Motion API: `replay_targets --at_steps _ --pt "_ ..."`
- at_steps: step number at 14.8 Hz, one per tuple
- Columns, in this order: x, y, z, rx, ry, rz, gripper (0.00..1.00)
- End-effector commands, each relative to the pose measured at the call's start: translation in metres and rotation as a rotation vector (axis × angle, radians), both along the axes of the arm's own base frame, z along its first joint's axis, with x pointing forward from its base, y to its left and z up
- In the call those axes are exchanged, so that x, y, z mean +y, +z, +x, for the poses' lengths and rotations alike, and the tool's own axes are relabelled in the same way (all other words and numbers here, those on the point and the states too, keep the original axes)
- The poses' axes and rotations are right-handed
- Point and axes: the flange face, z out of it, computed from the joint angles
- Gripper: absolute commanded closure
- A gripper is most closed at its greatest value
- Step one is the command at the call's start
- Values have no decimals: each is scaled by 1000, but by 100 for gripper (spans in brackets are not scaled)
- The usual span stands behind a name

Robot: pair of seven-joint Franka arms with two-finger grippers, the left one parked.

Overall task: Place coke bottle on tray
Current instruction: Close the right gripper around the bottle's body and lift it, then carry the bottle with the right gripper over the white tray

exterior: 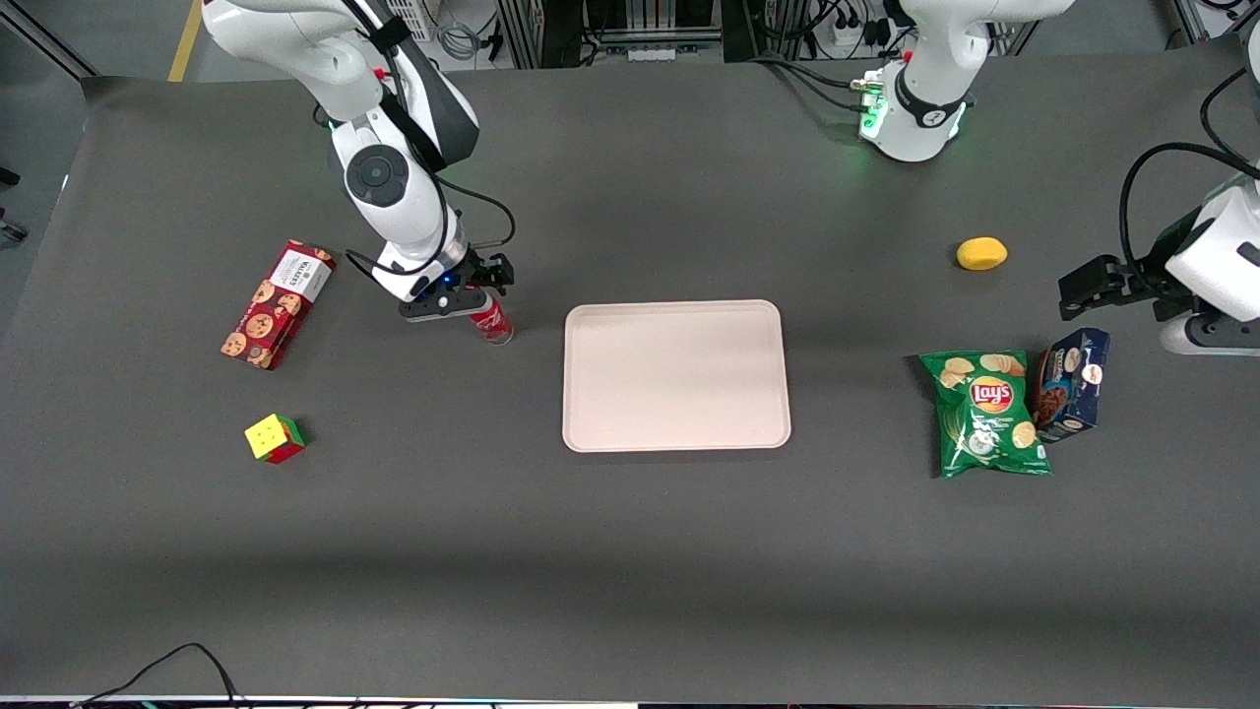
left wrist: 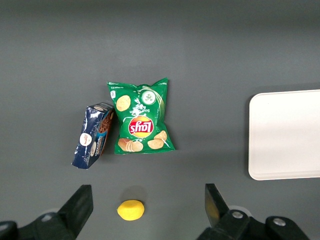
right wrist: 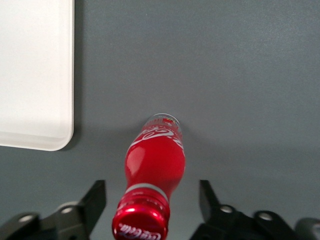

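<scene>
Standing upright on the dark grey table (exterior: 630,551), the bottle (exterior: 491,321) is small, slim and shiny red, with a round red cap, white curly writing and a clear base. It is off the tray (exterior: 676,375), just beside the tray's short edge on the working arm's end, out at about ten o'clock from the tray's middle. The tray is big, flat and pale pinkish-cream, with round corners and a low rim.

The gripper (right wrist: 152,195) hangs over the bottle's top. Its two black fingers (right wrist: 95,200) are spread wide, one on each side of the cap, with gaps between them and the bottle. It holds nothing.

At about nine o'clock from the bottle lies a long red cookie box (exterior: 278,304). A bright cube (exterior: 275,438) sits near eight o'clock.

Toward the parked arm's end lie a crinkly green chip bag (exterior: 989,414), a dark blue box (exterior: 1071,382) touching it, and a round yellow lemon (exterior: 981,253).
</scene>
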Motion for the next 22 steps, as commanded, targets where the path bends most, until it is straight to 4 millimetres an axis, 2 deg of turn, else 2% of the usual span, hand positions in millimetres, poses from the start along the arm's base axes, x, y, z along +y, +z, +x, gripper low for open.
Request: replay_targets --at_steps 1,5,8,10,11,13,20,21,22 --pt "-2 1 3 -13 -20 -2 51" --pt "-2 2 4 -15 -47 -1 100" --pt "0 8 6 -27 -49 5 100" --pt "4 22 10 -27 -46 5 100" --pt "8 35 16 -11 -41 -3 100" --pt "15 73 29 28 -35 -23 100" --pt "28 250 54 -20 -17 5 100" --pt "28 267 58 -26 -16 11 100" --pt "29 275 59 -22 -5 13 100"
